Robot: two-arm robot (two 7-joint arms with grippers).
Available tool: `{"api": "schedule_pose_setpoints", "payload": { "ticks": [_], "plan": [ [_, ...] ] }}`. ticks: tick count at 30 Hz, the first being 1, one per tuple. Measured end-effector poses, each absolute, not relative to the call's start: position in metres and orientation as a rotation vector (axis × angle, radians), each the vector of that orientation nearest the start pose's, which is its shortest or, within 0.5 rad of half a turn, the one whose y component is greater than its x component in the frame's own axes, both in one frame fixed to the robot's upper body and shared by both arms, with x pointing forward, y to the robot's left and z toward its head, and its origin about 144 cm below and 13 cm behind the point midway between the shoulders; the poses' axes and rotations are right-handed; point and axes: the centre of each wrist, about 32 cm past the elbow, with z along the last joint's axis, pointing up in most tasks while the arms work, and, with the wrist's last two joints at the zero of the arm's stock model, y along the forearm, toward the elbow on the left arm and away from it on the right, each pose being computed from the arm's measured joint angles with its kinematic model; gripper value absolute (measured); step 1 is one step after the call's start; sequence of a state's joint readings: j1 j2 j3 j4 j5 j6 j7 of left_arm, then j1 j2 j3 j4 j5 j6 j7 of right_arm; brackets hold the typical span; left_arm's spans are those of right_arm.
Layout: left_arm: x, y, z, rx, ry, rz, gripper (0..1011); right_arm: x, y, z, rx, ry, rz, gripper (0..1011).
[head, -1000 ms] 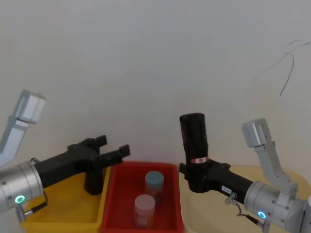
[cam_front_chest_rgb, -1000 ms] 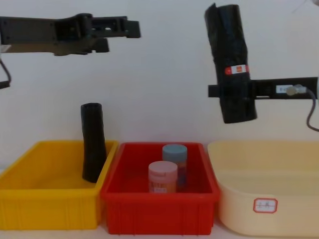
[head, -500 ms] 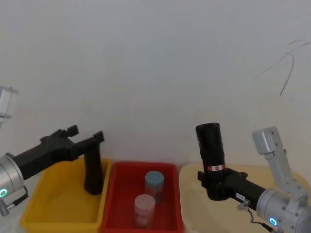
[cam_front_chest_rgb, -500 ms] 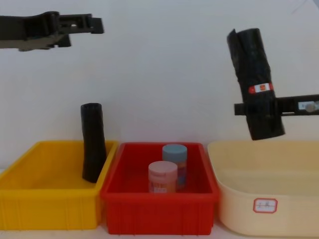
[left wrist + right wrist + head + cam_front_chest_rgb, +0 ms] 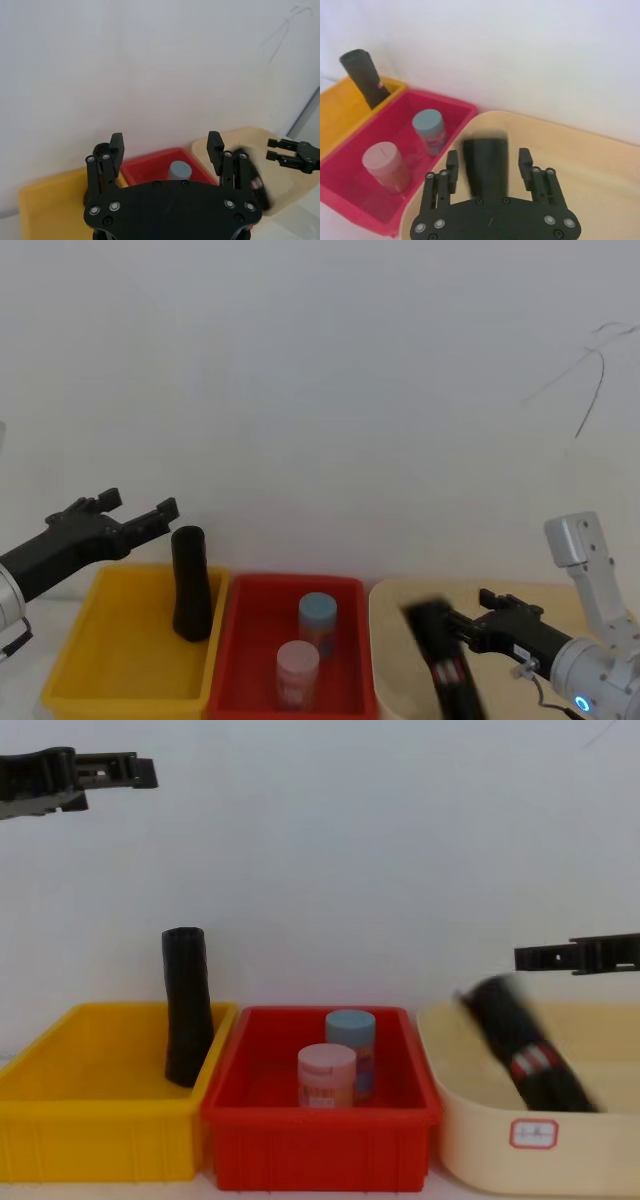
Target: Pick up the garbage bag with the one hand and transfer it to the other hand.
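The garbage bag (image 5: 525, 1055), a thick black roll with a red-and-white sticker, is motion-blurred and tilted inside the beige bin (image 5: 480, 1145), held by nothing. In the head view the garbage bag (image 5: 448, 672) lies just below my right gripper (image 5: 476, 616), which is open over that bin. In the right wrist view the garbage bag (image 5: 485, 175) shows between and beyond the spread fingers of the right gripper (image 5: 488, 156), apart from them. My left gripper (image 5: 140, 504) hangs open and empty high above the yellow bin (image 5: 70, 680).
A slim plain black roll (image 5: 187, 1005) leans upright in the yellow bin (image 5: 100, 1145). The red bin (image 5: 320, 1140) in the middle holds a blue-lidded jar (image 5: 350, 1038) and a pink-lidded jar (image 5: 326, 1075). A white wall stands close behind the bins.
My right gripper moved right and down over the beige bin, then opened; the garbage bag dropped out of it into the bin. My left gripper drew back to the left, staying open.
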State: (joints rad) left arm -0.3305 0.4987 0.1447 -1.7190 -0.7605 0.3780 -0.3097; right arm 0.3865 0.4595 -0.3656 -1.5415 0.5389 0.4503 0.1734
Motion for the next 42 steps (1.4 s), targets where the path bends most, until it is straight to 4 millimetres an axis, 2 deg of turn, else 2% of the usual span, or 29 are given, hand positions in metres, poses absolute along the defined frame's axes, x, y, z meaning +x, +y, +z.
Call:
{"api": "schedule_pose_setpoints", "payload": {
  "ticks": [1,4,5,7,8,12,26,42],
  "plan": [
    [0.516,0.306,1.312,-0.147,0.122,0.975,1002,0.538,-0.260,1.248,-0.226,0.173,-1.087,748],
    [0.516,0.307,1.312,-0.148,0.119,0.987,1001,0.538,-0.261,1.247,-0.228,0.174,-1.098,801],
    [0.516,0.307,1.312,-0.148,0.118,0.989,1002,0.537,-0.262,1.246,-0.230,0.175,-1.103,862],
    [0.516,0.308,1.312,-0.148,0.117,0.996,1002,0.537,-0.262,1.246,-0.232,0.176,-1.109,894],
    [0.516,0.308,1.312,-0.148,0.116,0.998,1002,0.537,-0.263,1.246,-0.233,0.176,-1.114,942],
    [0.516,0.309,1.312,-0.148,0.114,1.008,1002,0.536,-0.263,1.245,-0.236,0.177,-1.124,1001],
    [0.516,0.310,1.311,-0.149,0.110,1.023,1002,0.537,-0.260,1.246,-0.236,0.164,-1.098,1000],
    [0.515,0.311,1.311,-0.150,0.108,1.028,1002,0.551,-0.227,1.252,-0.256,0.121,-0.905,1000]
  ]
}}
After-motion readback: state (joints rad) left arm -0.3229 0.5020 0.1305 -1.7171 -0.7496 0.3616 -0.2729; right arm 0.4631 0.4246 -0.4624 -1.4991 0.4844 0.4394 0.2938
